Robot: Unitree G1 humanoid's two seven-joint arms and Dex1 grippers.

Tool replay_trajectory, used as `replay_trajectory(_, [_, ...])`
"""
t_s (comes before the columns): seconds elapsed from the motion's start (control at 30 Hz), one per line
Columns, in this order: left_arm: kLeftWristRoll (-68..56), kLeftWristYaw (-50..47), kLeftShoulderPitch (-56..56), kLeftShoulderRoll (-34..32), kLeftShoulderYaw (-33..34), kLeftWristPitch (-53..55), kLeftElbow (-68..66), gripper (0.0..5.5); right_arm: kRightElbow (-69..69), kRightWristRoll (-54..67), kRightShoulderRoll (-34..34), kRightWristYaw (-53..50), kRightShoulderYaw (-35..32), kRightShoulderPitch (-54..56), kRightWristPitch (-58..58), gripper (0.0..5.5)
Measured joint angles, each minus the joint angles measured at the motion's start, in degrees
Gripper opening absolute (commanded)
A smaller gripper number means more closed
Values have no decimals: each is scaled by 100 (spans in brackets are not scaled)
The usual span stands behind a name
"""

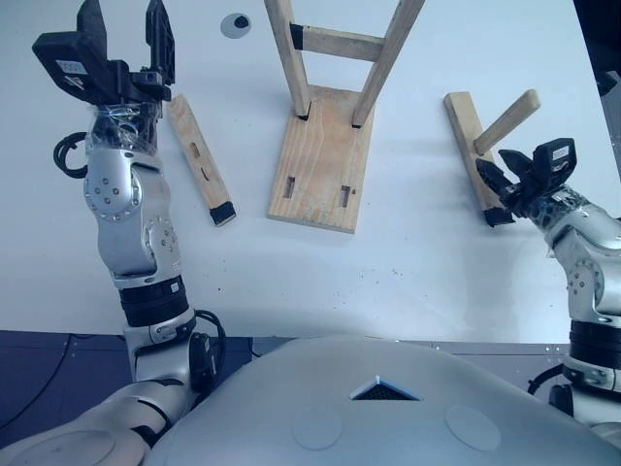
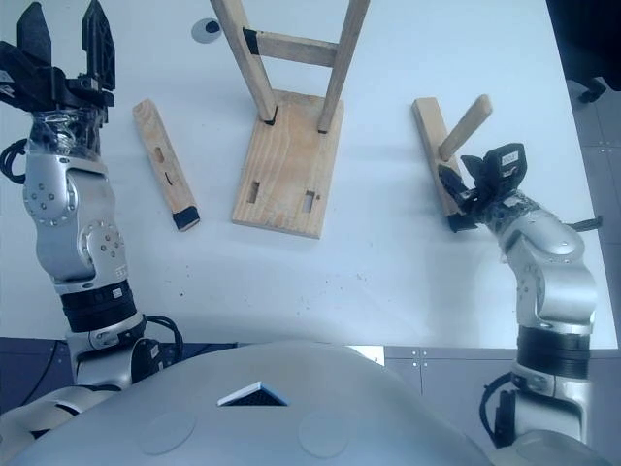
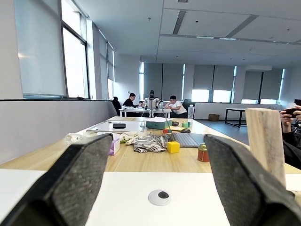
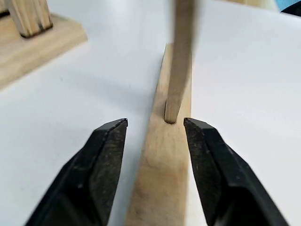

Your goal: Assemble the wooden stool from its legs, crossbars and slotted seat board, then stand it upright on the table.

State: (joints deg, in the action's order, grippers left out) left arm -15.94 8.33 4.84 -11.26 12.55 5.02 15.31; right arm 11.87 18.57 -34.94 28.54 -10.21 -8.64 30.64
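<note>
Two legs (image 1: pixel 289 53) stand upright in the far slots of the seat board (image 1: pixel 315 160), which lies flat in the middle of your white counter (image 1: pixel 417 272). A joining crossbar (image 1: pixel 342 43) ties them together, and the two near slots (image 1: pixel 289 185) are bare. On your left a loose leg (image 1: pixel 199 155) lies flat beside the board, its black-capped end toward you. On your right another flat leg (image 1: pixel 468 146) carries a tilted crossbar (image 1: pixel 507 121) plugged into its hole. Your left gripper (image 1: pixel 124 24) is raised off the counter just beside the loose leg's far end, released, with nothing between its fingers. A white sticker (image 1: pixel 70 68) sits on its housing, and the right gripper bears a small label (image 1: pixel 561 150); the print on both is too small to read. Your right gripper (image 4: pixel 155 123) is partly open over the near end of the flat leg, one finger on each side, just short of the tilted crossbar's socket; you cannot tell whether the pads touch the wood. From the left wrist you look level across the counter, past a round grommet (image 3: pixel 162 197), to a long wooden table (image 3: pixel 141 162) with a crumpled cloth (image 3: pixel 148 142) and a yellow block (image 3: pixel 173 147).
</note>
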Motion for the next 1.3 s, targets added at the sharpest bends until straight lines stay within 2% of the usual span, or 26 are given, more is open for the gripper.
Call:
replay_trajectory(0.13, [13, -20, -36, 39, -7, 1, 82, 355, -23, -206, 0, -2, 130, 1, 122, 342])
replay_trajectory(0.3, [18, -44, -84, 59, -6, 17, 119, 355, -184, -486, -208, 65, 194, 2, 223, 342])
replay_trajectory(0.57, [13, -44, -94, 87, -42, 97, 154, 355, -193, -558, -205, 134, 349, -7, 404, 216])
replay_trajectory(0.77, [-100, 5, -137, 87, -40, 185, 180, 355, -168, -270, -100, 105, 101, 90, 672, 206])
replay_trajectory(0.87, [-1023, 456, -147, 65, -84, 875, 366, 355, -165, 483, 514, -128, -544, 605, 921, 203])
replay_trajectory(1.03, [-3103, 1674, -280, -246, -523, 2483, 985, 432, -175, 2280, 986, -214, -1599, 1889, 1296, 203])
replay_trajectory(1.2, [-4746, 1885, 400, -290, -562, 3607, 783, 446, 275, 3621, 905, 561, -1471, 2361, 1910, 203])
replay_trajectory(1.3, [-5236, 1919, 909, -177, -609, 3886, 484, 446, 500, 4226, 776, 853, -1283, 2431, 2286, 202])
